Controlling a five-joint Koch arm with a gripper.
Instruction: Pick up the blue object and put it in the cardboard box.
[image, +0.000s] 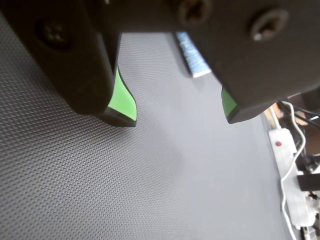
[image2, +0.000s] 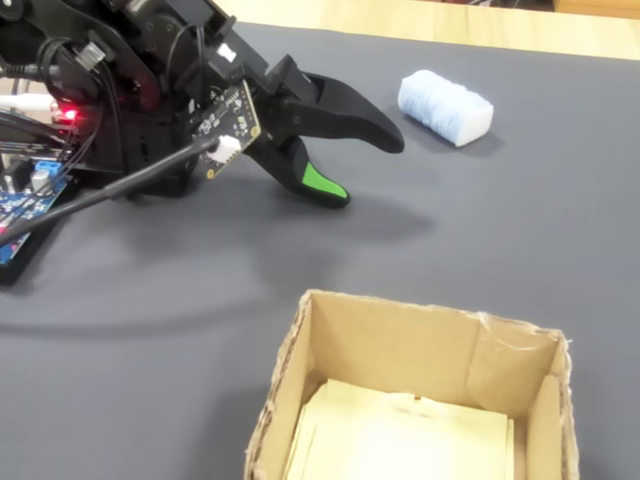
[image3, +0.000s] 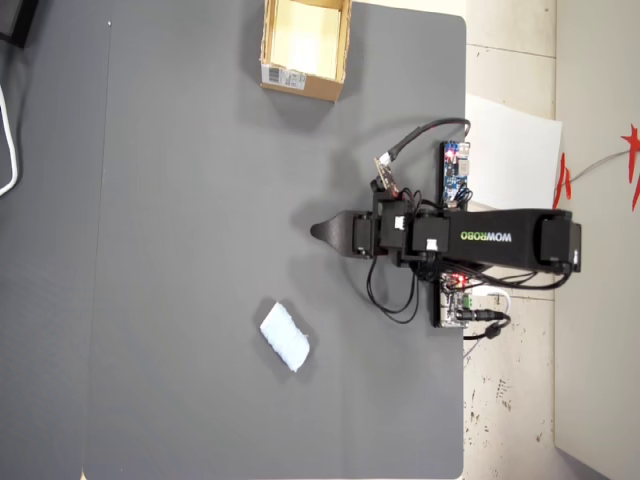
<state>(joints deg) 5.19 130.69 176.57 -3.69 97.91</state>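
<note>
Blue object (image3: 285, 336) lies on the bench (image3: 200, 200) at seven o'clock from the hand (image3: 322, 231) overhead, well apart; hand parted, empty.

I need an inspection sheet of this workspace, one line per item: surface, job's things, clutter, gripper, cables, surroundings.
Surface: dark grey textured mat, bare around the arm.
Job's things: small pale blue soft oblong block lies on the mat, untouched; tan corrugated cardboard box open, apart from the block.
Clutter: nothing seen on the mat.
Gripper: black gripper with green-padded fingers open, holding nothing, just above the mat.
Cables: black wires loop at the arm base.
Surroundings: white power strip beside the mat; blue circuit board.
</note>
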